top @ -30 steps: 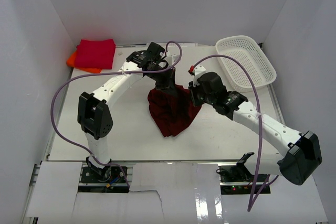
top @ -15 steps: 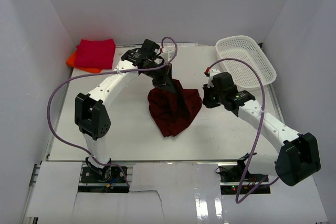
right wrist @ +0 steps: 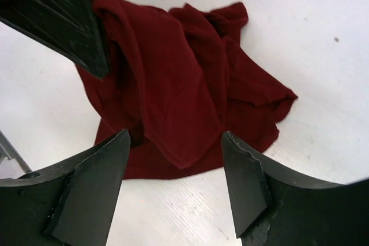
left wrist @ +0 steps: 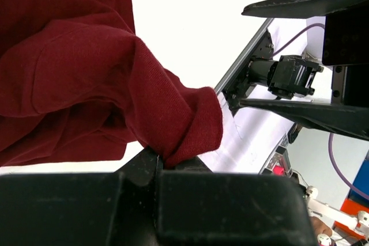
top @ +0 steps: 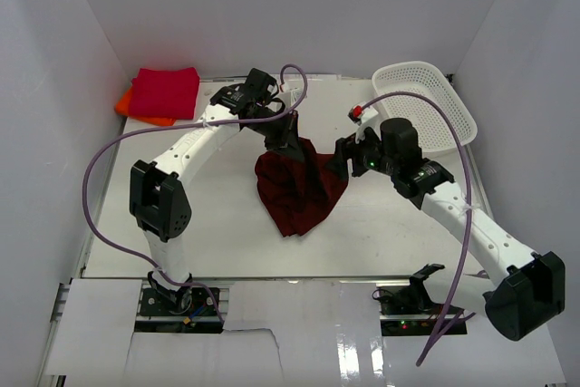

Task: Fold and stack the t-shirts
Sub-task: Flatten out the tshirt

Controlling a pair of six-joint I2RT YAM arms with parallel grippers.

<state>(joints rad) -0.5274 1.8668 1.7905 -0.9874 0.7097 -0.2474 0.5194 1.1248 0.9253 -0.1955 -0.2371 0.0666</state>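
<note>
A dark maroon t-shirt (top: 299, 189) lies crumpled in the middle of the table, its upper edge lifted. My left gripper (top: 288, 144) is shut on that lifted edge; a fold of the maroon t-shirt (left wrist: 184, 125) is pinched between its jaws. My right gripper (top: 342, 162) stands open just right of the shirt, holding nothing. In its wrist view the maroon t-shirt (right wrist: 179, 84) lies beyond the open right gripper (right wrist: 176, 142). A folded crimson-red t-shirt (top: 165, 92) rests on an orange t-shirt (top: 127, 104) at the back left corner.
A white mesh basket (top: 424, 106) stands at the back right. White walls close in the table on three sides. The purple cables (top: 118, 147) loop over both arms.
My right gripper opened beside the maroon shirt and rose a little. The shirt's right side stayed on the table. The left gripper kept its hold.
</note>
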